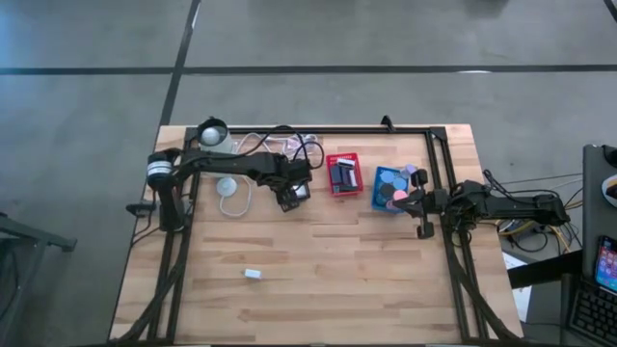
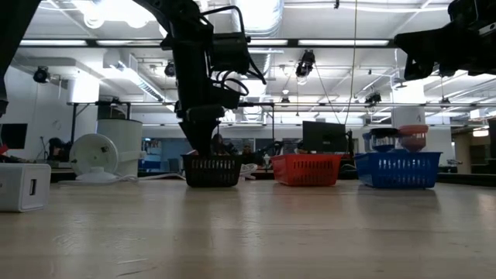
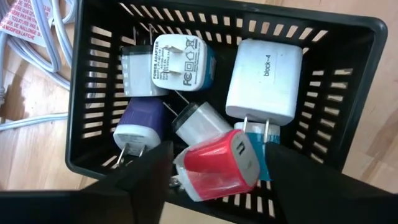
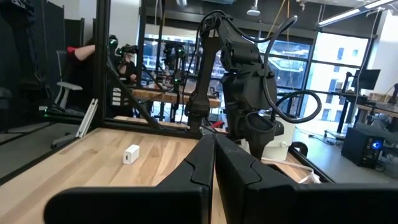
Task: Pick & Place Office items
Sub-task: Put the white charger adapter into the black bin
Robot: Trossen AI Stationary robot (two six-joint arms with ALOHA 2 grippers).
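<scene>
Open workroom with ceiling lights and monitors beyond a pale wooden desk point(image 1: 318, 280) edged by a dark frame. Three mesh trays in a row toward the far side: black tray point(image 3: 348, 81) under the left arm, red tray point(image 1: 343, 174) in the middle, blue tray point(image 1: 389, 189) nearest the right arm. Left tool point(image 3: 214, 171) directly above the black tray, fingers spread, released, gripping nothing. Between its fingers, resting on the pile inside the tray, a red-and-white charger block point(image 3: 217, 165). Around it in the same tray: a large white block point(image 3: 264, 78), a white block with printed markings and a teal side point(image 3: 177, 59), a purple-and-white plug block point(image 3: 140, 124), a small white one point(image 3: 199, 121) in the centre. White coiled cable point(image 1: 231, 193) on the desk just beside the black tray. Dark rectangles in the red tray; round rolls in blue, pink and lavender heaped in the blue tray. Right tool point(image 4: 213, 163) clenched on nothing, parked at the desk's right edge beside the blue tray. One lone white block point(image 1: 253, 274) on the bare desk, well apart from the trays, toward the near side.
</scene>
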